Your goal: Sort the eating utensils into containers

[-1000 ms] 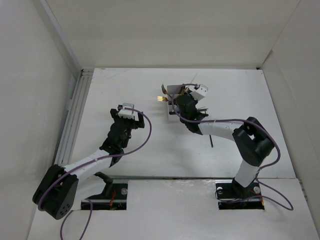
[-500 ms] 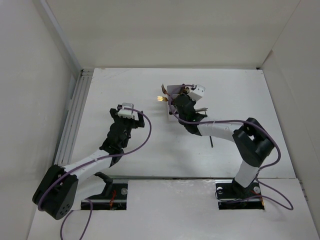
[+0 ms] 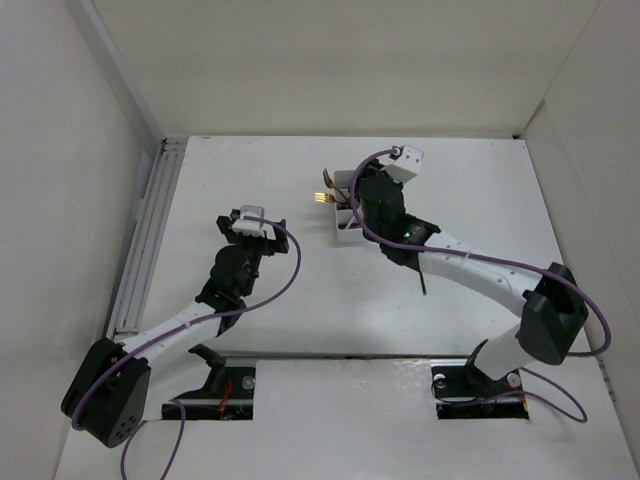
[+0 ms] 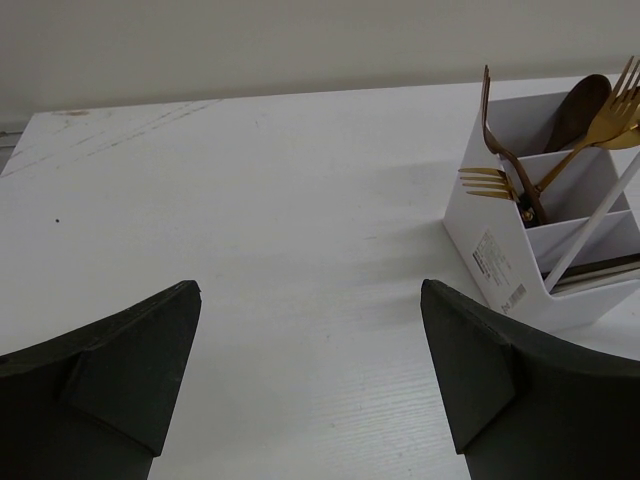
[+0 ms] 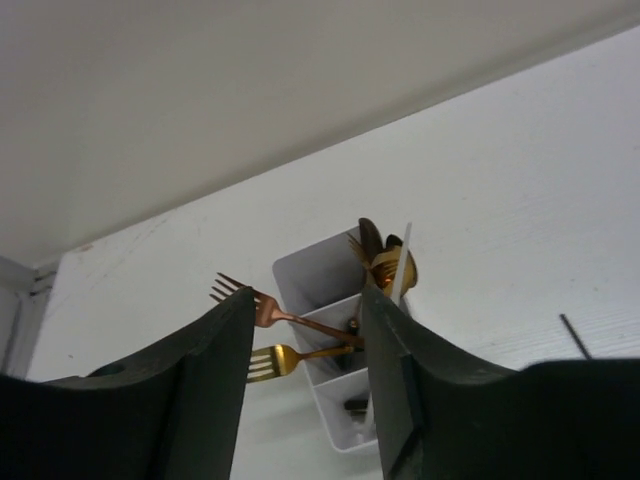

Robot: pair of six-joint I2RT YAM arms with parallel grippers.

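The white three-compartment container (image 3: 343,222) (image 4: 497,253) (image 5: 318,284) stands at the table's middle back. Gold forks (image 4: 487,181) (image 5: 243,296) lean out of its middle compartment. A dark spoon (image 4: 582,104) and another gold fork (image 4: 612,112) lean over the far one. A white chopstick (image 4: 590,225) (image 5: 402,262) stands slanted in the near compartment. My right gripper (image 3: 362,200) (image 5: 308,292) hovers just above the container, open, with nothing between its fingers. A thin dark chopstick (image 3: 422,281) (image 5: 574,335) lies on the table to the right. My left gripper (image 3: 250,222) (image 4: 310,290) is open over bare table, left of the container.
White walls enclose the table on the left, back and right. A ribbed rail (image 3: 150,220) runs along the left edge. Purple cables (image 3: 285,275) loop over both arms.
My right gripper has opened, let go of the white chopstick in the container and risen a little. Its elbow has swung out to the right. The left arm has barely moved.
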